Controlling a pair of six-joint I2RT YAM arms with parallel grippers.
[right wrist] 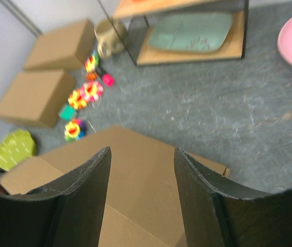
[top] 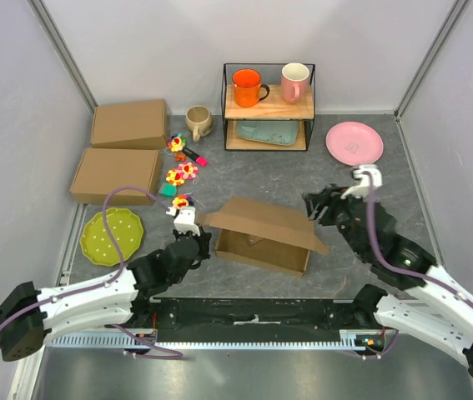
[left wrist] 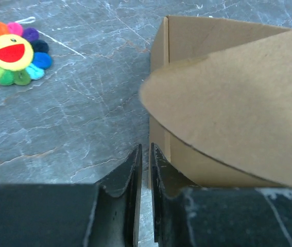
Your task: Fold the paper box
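Where it hangs above the paper box (right wrist: 135, 206), the right end effector (right wrist: 143, 150) gapes.

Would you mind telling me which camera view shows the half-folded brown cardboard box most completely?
The top external view: the whole brown corrugated cardboard box shows, lid raised over its tray. The left wrist view catches one corner and a rounded flap; the right wrist view, only its blurred lid.
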